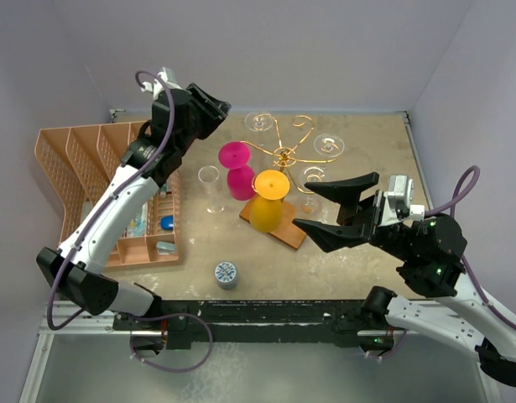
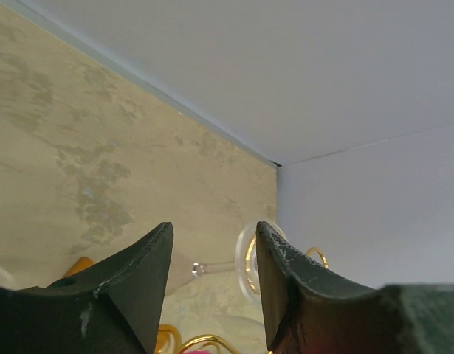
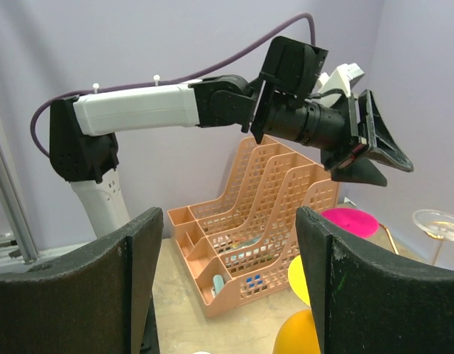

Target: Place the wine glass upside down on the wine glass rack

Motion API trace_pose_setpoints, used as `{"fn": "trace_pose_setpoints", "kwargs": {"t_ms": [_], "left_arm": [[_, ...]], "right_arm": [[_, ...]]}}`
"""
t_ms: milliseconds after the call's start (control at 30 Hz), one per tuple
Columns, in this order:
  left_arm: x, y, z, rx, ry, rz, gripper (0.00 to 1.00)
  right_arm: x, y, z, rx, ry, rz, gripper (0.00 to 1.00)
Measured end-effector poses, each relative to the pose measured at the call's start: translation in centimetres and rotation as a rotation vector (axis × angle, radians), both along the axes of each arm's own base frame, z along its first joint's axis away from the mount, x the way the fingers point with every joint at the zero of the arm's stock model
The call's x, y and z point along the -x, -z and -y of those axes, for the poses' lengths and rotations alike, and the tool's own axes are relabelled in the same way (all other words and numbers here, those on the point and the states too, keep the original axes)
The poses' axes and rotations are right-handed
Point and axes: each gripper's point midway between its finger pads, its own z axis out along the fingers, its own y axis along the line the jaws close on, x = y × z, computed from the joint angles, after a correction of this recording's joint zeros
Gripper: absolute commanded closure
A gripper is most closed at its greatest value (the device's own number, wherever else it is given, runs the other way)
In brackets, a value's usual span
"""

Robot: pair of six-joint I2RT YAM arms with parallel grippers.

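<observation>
Top: a clear round-footed wine glass hangs bowl-down on the gold scrolled-wire rack, rear-left arm, near the left gripper. The right gripper gapes wide, empty.
Left wrist: 2 matte black wedge fingers are parted, holding nothing.
Right wrist: orange lattice plastic basket.

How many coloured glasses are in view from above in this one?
2. A pink glass sits at the left side of the gold rack. A yellow glass is nearer the arms, over the rack's wooden base. Both are upside down. The clear glasses are not counted.
</observation>
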Motion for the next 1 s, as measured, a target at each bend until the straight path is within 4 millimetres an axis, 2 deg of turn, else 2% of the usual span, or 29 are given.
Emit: {"fn": "trace_pose_setpoints", "kwargs": {"t_ms": [167,333,400,467,600,700,833,1000], "left_arm": [[0.9,-0.1,-3.8,-0.146,-0.094,0.009,0.51],[3.8,0.8,-7.4,-0.314,-0.137,0.004,0.53],[5.1,2.2,-8.0,-0.375,-0.107,-0.014,0.54],[6.1,4.6,-8.0,-0.432,-0.051,-0.054,0.55],[6.9,9.9,-7.8,-0.523,0.026,-0.180,0.53],[7.1,13.1,-8.4,-0.582,0.024,-0.276,0.52],[6.8,15.2,-8.6,-0.626,0.022,-0.341,0.52],[6.0,17.9,-8.9,-0.706,0.024,-0.424,0.59]], "right_arm": [[0.0,-0.1,0.1,-0.004,0.004,0.001,0.25],[0.0,-0.1,0.8,-0.029,0.024,0.007,0.25],[-0.1,0.5,1.0,-0.032,0.035,0.001,0.25],[-0.5,1.0,1.0,-0.032,0.051,-0.007,0.25],[-1.2,1.8,0.8,-0.027,0.074,-0.025,0.25],[-1.3,1.9,0.8,-0.029,0.077,-0.030,0.26],[-1.4,2.1,0.8,-0.035,0.083,-0.036,0.26],[-1.5,2.4,0.9,-0.036,0.089,-0.044,0.26]]}}
